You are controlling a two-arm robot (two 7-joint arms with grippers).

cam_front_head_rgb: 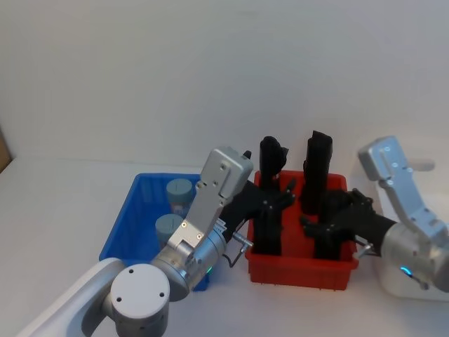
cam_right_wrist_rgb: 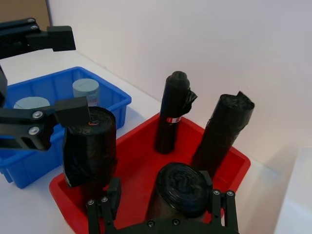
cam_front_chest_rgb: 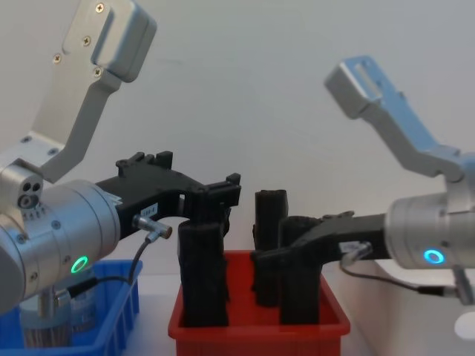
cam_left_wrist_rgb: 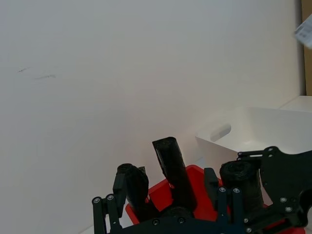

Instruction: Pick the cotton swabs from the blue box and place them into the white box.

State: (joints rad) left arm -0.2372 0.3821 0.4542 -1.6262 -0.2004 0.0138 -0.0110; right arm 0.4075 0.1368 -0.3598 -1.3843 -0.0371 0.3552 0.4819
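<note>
Two cotton swabs tubs (cam_front_head_rgb: 180, 189) (cam_front_head_rgb: 167, 228) with grey-blue lids stand in the blue box (cam_front_head_rgb: 123, 232) at the left; the right wrist view shows them too (cam_right_wrist_rgb: 85, 88) (cam_right_wrist_rgb: 30, 103). My left gripper (cam_front_head_rgb: 277, 200) reaches across the blue box and hangs open over the red bin's left side, beside a black roll (cam_right_wrist_rgb: 90, 146). Its fingers (cam_right_wrist_rgb: 73, 109) stand wide apart. My right gripper (cam_front_head_rgb: 326, 225) is open over the red bin's right side, with a black roll (cam_right_wrist_rgb: 181, 187) between its jaws. The white box (cam_front_head_rgb: 410, 289) lies at the far right, mostly behind my right arm.
A red bin (cam_front_head_rgb: 302, 270) sits between the blue box and the white box, holding several tall black rolls (cam_front_head_rgb: 317, 168). Both arms crowd the space above it. The white box's open inside (cam_left_wrist_rgb: 263, 131) shows in the left wrist view. A pale wall stands behind.
</note>
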